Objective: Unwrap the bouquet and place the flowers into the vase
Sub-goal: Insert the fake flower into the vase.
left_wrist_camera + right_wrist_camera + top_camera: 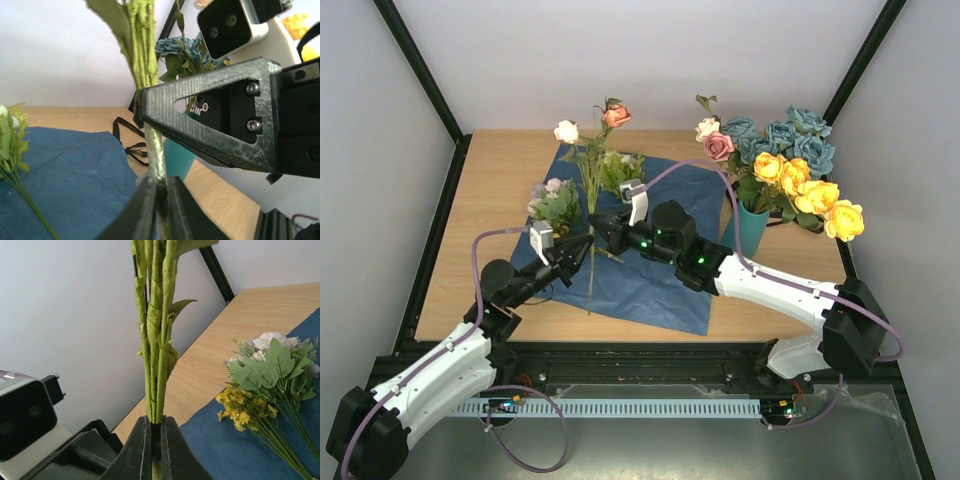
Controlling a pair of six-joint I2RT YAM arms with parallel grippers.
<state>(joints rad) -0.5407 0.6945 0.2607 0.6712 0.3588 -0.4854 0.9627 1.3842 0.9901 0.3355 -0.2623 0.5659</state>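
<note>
Wood table (500, 190), blue paper (660, 285), perhaps fabric stems (157, 340)

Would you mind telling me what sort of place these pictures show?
Probably a robotics test cell: a wooden table boxed in by plain walls and a black frame, with two robot arms bolted at its near edge, handling artificial flowers.

pale green fabric-wrapped stems (156, 340), topped by white bloom (566, 131) and rust-orange bloom (616, 115); teal cylinder vase (753, 230) with yellow roses (810, 190), dusty blue roses (790, 138), one pink rose (718, 146); dark blue paper sheet (650, 275), plain, no print; light wood-grain surface (490, 200); thin black ribbon (127, 142); matte black left claw (159, 192), matte black right claw (155, 435); glossy white arm link (770, 285)
</note>
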